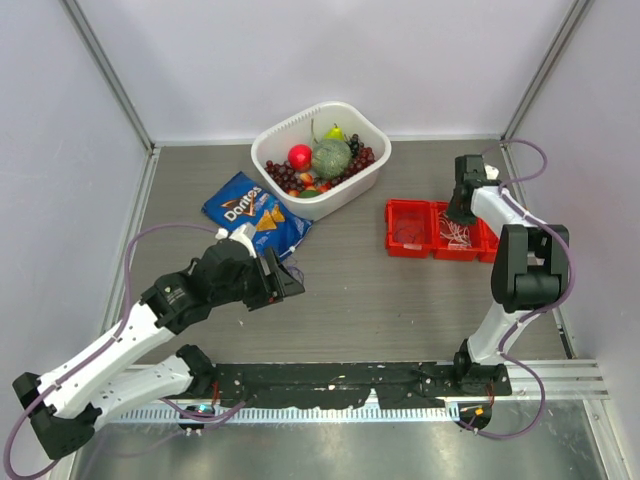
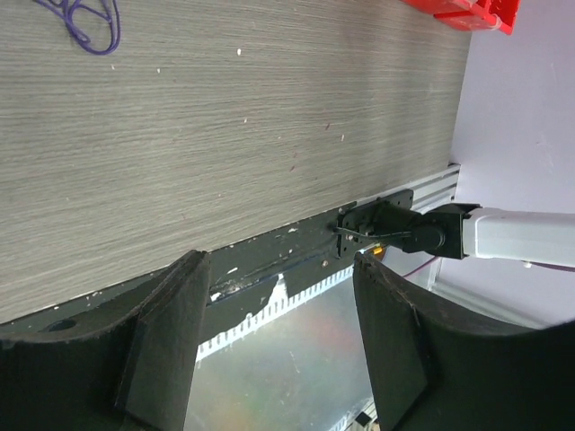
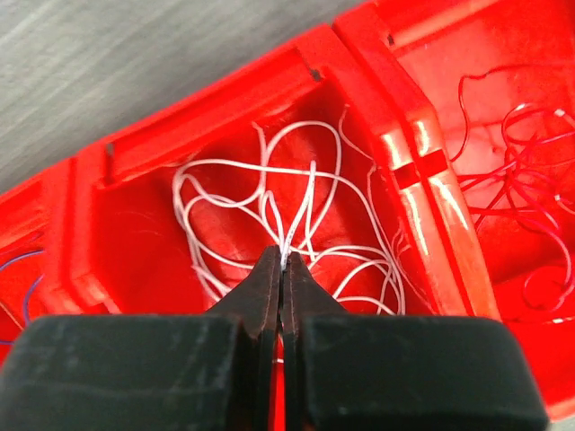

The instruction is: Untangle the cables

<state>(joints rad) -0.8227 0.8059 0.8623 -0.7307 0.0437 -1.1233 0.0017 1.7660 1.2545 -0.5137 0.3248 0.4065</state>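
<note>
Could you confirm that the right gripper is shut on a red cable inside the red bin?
Not quite: the right gripper is shut on a white cable, not a red one, inside the red bin; the right wrist view shows it.

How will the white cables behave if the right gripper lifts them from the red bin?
Probably floppy: the white cables lie in loose curls, so they would drape from the right gripper pinching one strand. Likely light, being thin. Their loops cross in the red bin, so several may rise together.
</note>
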